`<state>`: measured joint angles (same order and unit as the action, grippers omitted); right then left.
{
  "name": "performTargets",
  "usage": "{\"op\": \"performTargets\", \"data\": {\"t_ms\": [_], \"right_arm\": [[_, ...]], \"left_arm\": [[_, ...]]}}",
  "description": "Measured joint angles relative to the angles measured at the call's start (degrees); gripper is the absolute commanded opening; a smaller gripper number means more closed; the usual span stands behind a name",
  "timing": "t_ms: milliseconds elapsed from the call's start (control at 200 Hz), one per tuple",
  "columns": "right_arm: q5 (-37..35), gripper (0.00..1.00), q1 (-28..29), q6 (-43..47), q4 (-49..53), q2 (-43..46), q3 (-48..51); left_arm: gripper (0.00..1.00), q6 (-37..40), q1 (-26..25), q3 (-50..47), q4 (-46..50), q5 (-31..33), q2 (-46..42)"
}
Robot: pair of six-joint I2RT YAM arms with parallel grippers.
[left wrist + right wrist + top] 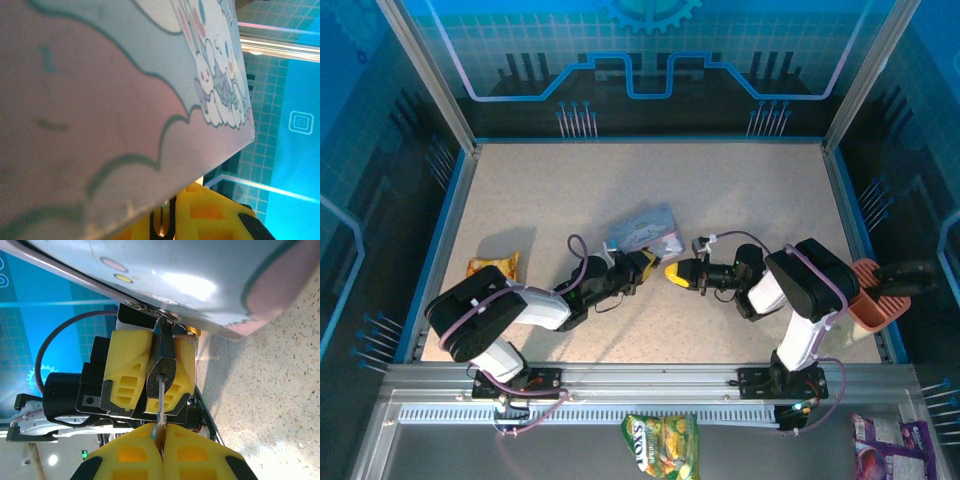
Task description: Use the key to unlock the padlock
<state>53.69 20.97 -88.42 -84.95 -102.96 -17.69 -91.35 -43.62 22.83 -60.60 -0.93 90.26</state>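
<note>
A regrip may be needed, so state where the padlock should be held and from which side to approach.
Grip the padlock by its body, across the two broad flat faces, probably coming from the left, opposite the key, as the left gripper does. The shackle end meets the tin edge, and the right gripper feeds the key into the other end, so leave both ends free.

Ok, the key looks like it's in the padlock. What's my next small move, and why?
Probably twist the right gripper to turn the key: it pinches the key, the blade appears seated in the padlock, and the left gripper clamps the padlock body at the tin's edge.
</note>
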Motion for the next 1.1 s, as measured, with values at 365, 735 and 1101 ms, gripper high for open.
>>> {"op": "performTargets", "data": {"t_ms": [365, 735, 1101], "right_arm": [[1.22, 0.0, -1.16, 0.87, -0.66, -1.07, 0.09], [0.76, 0.03, -1.16, 0.59, -0.61, -1.01, 0.42], [-0.42, 0.08, -1.16, -0.79, -0.35, -0.76, 0.87]], "left_arm": [[0.0, 0.39, -0.07, 0.63, 0.55, -0.55, 0.0], [0.0, 2.01, -0.07, 1.25, 3.58, -0.85, -1.05], [0.0, 3.45, -0.22, 2.03, 5.16, -0.9, -1.29]]}}
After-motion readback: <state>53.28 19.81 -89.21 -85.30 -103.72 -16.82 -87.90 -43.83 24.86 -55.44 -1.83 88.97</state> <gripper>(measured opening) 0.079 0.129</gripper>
